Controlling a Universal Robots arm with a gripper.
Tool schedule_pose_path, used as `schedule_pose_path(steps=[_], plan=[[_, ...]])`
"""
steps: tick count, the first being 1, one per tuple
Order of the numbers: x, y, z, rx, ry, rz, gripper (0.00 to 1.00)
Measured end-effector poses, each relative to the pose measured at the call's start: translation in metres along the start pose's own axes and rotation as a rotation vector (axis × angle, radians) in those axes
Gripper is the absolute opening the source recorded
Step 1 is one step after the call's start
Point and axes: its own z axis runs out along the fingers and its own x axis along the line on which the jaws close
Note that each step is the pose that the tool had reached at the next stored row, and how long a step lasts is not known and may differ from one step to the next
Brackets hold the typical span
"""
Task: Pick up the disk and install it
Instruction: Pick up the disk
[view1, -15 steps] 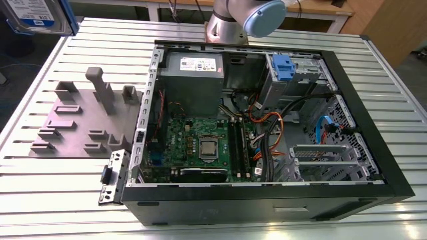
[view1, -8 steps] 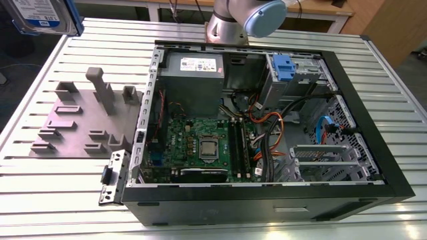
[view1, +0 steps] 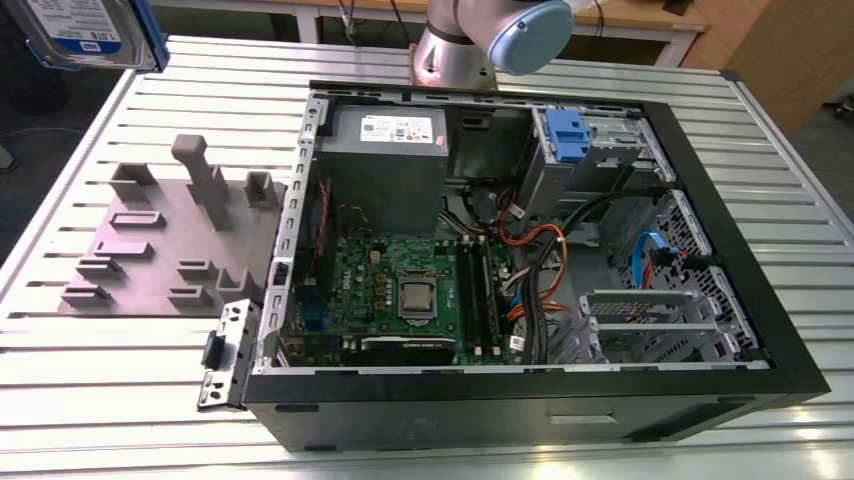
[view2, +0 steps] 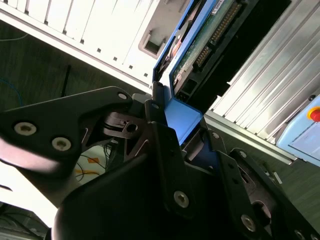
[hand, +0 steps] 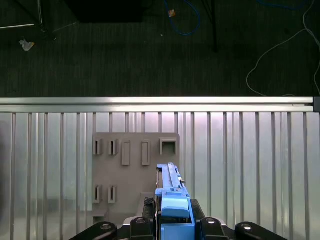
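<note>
The disk (view1: 80, 35) hangs high above the far corner of the table at the exterior view's left, its white-and-blue label facing out and a blue carrier around it. In the second wrist view my gripper (view2: 182, 117) is shut on the blue carrier's end, and the disk (view2: 210, 35) with its connector row extends beyond the black fingers (view2: 167, 150). The first wrist view sees the disk (hand: 171, 192) edge-on between the gripper (hand: 172, 212) fingers, over the grey fixture plate (hand: 135, 165).
An open computer case (view1: 747, 290) lies on the slatted metal table (view1: 120, 360), with a motherboard (view1: 400, 290), a grey power supply (view1: 387, 135) and a drive bay holding a blue clip (view1: 567, 135). The grey fixture plate (view1: 160, 240) lies beside the case. The arm's base (view1: 461, 50) stands behind it.
</note>
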Motion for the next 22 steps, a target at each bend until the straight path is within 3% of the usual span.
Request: schedule_pose_path(steps=[5,14,22], plan=[[-0.0001,0.0002,-0.0117,0.0,-0.0001,0.0,0.36],[0.0077,0.0,-0.0123,0.0,-0.0001,0.0,0.36],[0.0081,-0.0009,-0.0123,0.0001,-0.0001,0.0,0.36]])
